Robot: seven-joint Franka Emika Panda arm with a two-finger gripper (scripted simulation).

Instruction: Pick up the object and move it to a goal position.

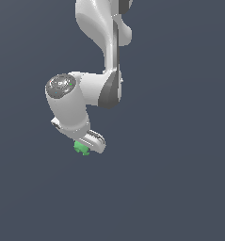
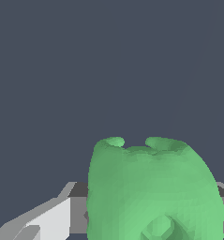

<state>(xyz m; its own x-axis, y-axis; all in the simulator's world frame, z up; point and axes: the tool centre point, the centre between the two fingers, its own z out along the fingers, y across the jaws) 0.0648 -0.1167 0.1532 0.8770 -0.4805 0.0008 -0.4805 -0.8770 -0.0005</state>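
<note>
We hold the green object (image 1: 81,148) right at the tip of our gripper (image 1: 88,147), fingers seemingly closed on it though contact is hard to confirm, so we judge the carry under way, needing steady travel to an unmarked goal.

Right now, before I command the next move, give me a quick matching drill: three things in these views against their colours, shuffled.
Things:
1. object
2. hand
3. background

Colours:
A. dark slate blue-grey
B. bright green
C. white

Pairs: 1-B, 2-C, 3-A. In the wrist view the object fills the space right at the hand; whether the fingers are clamped on it cannot be told.
</note>
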